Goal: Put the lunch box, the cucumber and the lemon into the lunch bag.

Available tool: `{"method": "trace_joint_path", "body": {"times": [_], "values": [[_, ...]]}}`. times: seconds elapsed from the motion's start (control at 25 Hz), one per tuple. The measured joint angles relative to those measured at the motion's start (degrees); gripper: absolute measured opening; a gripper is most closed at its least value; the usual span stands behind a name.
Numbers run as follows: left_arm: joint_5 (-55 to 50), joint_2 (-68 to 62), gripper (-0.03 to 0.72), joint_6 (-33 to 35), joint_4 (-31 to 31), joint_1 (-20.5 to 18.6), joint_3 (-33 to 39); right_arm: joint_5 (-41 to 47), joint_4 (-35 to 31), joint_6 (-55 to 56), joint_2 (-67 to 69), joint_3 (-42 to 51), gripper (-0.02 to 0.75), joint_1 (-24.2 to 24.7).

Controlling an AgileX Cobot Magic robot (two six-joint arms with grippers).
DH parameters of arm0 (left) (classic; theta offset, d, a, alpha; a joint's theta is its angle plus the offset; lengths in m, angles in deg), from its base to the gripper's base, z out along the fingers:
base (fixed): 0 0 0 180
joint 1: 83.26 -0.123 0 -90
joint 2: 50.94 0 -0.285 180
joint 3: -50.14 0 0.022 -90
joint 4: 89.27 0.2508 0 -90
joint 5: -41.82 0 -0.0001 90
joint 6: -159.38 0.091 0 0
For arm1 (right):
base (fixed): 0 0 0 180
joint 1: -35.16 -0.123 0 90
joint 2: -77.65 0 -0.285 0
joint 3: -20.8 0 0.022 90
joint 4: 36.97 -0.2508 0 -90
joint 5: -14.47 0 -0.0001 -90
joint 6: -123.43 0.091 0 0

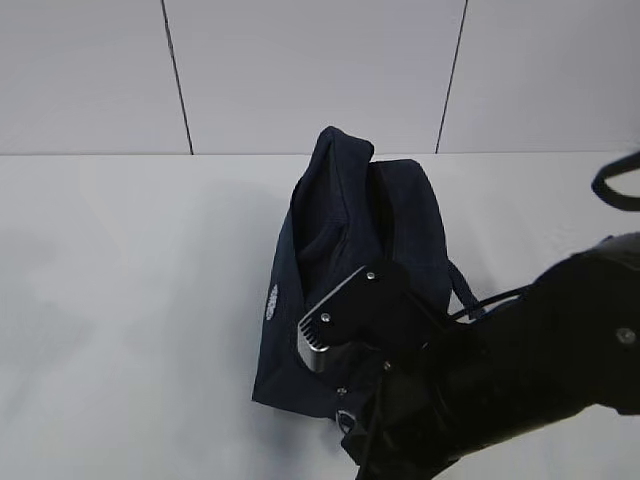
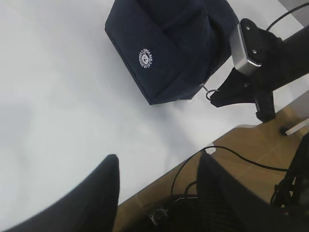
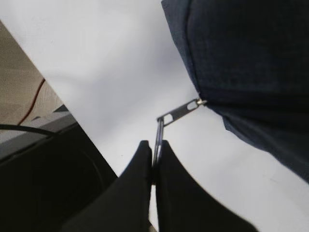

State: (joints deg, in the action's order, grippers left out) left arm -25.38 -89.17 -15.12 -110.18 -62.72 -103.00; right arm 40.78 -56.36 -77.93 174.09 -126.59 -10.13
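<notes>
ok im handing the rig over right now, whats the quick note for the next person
Right gripper: shut on the zipper's ring pull at the near lower corner of the lunch bag.
Left gripper: open, empty, above bare table, away from the bag.
Lunch bag: stands on the table, top partly gaping. Lunch box, cucumber and lemon not visible in any view; whether they are inside cannot be told.
Left: confirm contents, then finish the zipper.

A white table [image 1: 120,300] sits before a white panelled wall [image 1: 300,70]; wooden floor [image 2: 251,150] below.
</notes>
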Motion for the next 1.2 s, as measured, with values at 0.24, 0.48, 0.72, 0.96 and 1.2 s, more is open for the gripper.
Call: {"method": "trace_joint_path", "body": {"times": [0.24, 0.48, 0.72, 0.96, 1.2], "values": [[0.0, 0.0, 0.379, 0.0, 0.0, 0.0, 0.0, 13.9, 14.0, 3.6, 0.0, -9.0, 0.008, 0.0], [0.0, 0.0, 0.379, 0.0, 0.0, 0.0, 0.0, 22.6, 22.7, 4.4, 0.0, -17.7, 0.008, 0.0], [0.1, 0.0, 0.379, 0.0, 0.0, 0.0, 0.0, 25.5, 26.3, 4.0, 0.0, -22.8, 0.008, 0.0], [1.9, 0.0, 0.379, 0.0, 0.0, 0.0, 0.0, 25.7, 27.4, 2.7, 0.0, -24.8, 0.008, 0.0], [4.9, 0.0, 0.379, 0.0, -0.2, 0.0, 0.0, 25.7, 27.6, 1.2, 0.0, -27.6, 0.008, 0.0]]}}
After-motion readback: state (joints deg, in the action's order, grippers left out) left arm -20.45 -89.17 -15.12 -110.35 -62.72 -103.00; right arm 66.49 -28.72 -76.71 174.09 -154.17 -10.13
